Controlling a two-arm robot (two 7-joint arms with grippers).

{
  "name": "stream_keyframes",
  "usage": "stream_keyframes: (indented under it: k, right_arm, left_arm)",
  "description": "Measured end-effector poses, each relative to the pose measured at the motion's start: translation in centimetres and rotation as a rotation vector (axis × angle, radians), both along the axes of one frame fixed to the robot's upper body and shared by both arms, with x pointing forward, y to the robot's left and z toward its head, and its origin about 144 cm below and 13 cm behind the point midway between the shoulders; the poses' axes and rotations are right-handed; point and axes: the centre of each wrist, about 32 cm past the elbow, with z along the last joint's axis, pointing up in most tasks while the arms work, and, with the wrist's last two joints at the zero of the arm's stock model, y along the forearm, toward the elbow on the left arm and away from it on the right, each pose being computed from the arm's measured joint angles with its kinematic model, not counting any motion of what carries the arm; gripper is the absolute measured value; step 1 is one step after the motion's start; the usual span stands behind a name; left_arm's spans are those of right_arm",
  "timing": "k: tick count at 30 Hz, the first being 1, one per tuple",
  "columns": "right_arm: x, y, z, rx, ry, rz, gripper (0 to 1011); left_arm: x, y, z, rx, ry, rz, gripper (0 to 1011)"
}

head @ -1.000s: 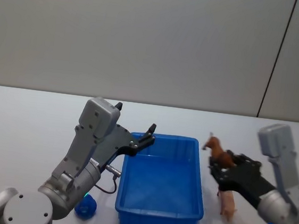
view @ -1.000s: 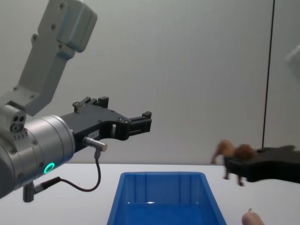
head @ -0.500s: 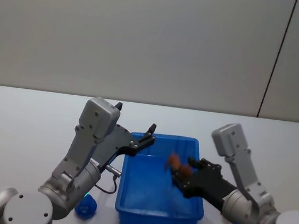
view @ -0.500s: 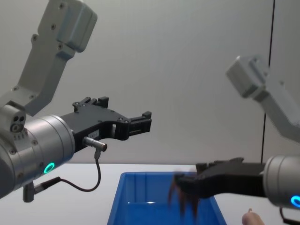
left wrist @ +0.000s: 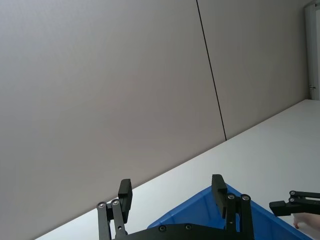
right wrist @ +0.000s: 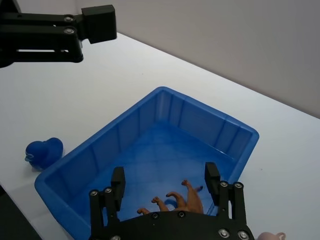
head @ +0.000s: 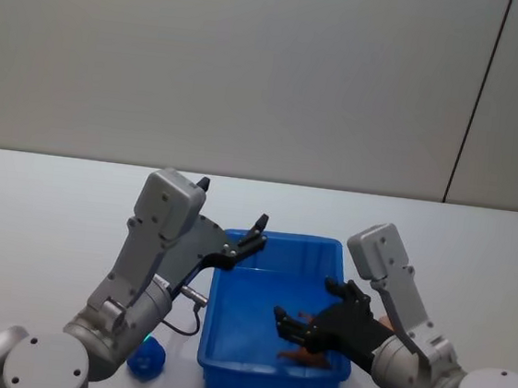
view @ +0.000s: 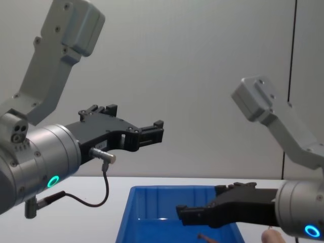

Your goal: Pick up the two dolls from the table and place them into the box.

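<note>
A: Entry one, right gripper point(right wrist: 165, 172): what is being logged as changed?

B: Position and load. A second ago it was being held off the right wall of the box point(head: 309, 242), with the brown doll point(right wrist: 182, 201) clamped in it. It is now being shown over the box's near half. The jaws are being held wide, with nothing between them.

A: And the brown doll?

B: It is being recorded as released. It is lying on the box floor just under the parted jaws, apparently on its side. One item is being counted as delivered.

A: Entry two, left gripper point(left wrist: 171, 186)?

B: No change is being noted. It is being kept raised above the box's far left corner, jaws wide and empty.

A: Remaining stock?

B: The pink doll point(right wrist: 270, 236) is being listed on the counter point(head: 43, 218), just beside the box's right wall. The blue doll point(head: 147, 358) is being listed on the counter near the box's near left corner, apart from it.

A: Meaning for the task?

B: One figure is being left to collect. The right arm is being judged free for the pink one, which is lying nearest to it.
</note>
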Motion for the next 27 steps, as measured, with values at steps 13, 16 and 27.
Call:
stream_keyframes:
  k: [13, 16, 27]
  right_arm:
    - [-1.2, -1.9, -0.3, 0.025, -0.028, -0.091, 1001]
    - [-1.6, -2.5, -0.5, 0.029, -0.025, -0.114, 1001]
    - [-2.4, -4.5, -1.3, 0.026, 0.025, -0.191, 1001]
  left_arm:
    - [0.0, 0.0, 0.0, 0.000, 0.000, 0.000, 1001]
    - [0.0, 0.0, 0.0, 0.000, 0.000, 0.000, 1001]
    - [0.0, 0.0, 0.0, 0.000, 0.000, 0.000, 1001]
